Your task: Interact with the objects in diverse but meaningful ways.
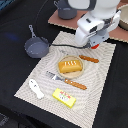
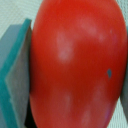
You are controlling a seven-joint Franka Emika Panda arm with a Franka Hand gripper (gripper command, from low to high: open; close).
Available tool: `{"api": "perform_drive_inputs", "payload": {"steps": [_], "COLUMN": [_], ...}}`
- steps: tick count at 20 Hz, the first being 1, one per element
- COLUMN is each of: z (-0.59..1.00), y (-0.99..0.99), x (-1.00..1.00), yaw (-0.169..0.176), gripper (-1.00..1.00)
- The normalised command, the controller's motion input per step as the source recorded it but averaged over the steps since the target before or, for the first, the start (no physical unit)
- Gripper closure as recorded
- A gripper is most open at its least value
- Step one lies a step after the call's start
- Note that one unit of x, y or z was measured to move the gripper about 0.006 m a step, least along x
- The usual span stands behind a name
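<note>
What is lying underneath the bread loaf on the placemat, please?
The bread loaf sits on a tan plate over the placemat. Whatever lies directly beneath the loaf is covered.

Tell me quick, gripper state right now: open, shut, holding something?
Gripper: shut on the red tomato, which fills the wrist view against a teal finger pad.
</note>
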Motion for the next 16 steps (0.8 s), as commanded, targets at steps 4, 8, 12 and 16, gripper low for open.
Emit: {"api": "perform_drive_inputs", "payload": {"steps": [4, 8, 12, 16], "z": [0.79, 0.34, 0.09, -0.11], "y": [-0.05, -0.15, -0.25, -0.46], "x": [-0.84, -0.96, -0.98, -0.95], "yaw": [0.023, 0.001, 0.0, 0.0], "gripper": [1.0, 1.0, 1.0, 1.0]}}
